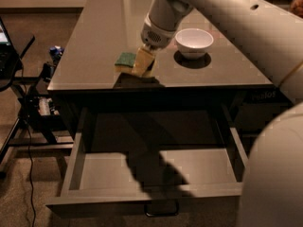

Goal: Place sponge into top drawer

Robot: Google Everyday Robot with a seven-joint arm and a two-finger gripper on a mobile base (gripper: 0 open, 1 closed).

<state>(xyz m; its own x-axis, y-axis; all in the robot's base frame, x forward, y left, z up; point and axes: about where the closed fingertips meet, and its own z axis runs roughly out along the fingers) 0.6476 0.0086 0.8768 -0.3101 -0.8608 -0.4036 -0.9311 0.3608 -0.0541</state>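
Observation:
The sponge (125,59), green on top with pale foam below, is held in my gripper above the dark tabletop near its front edge, left of the white bowl. My gripper (143,62) comes down from the upper right and sits at the sponge's right end, covering part of it. The top drawer (94,203) is pulled wide open below the table's front edge. Its light grey inside is bare apart from my arm's shadow, and a small loop handle (161,211) hangs on its flat front.
A white bowl (194,41) stands on the table just right of the gripper. My white arm and body (274,164) fill the right side. A dark stand (14,46) with cables and a small blue object (56,51) are on the floor at left.

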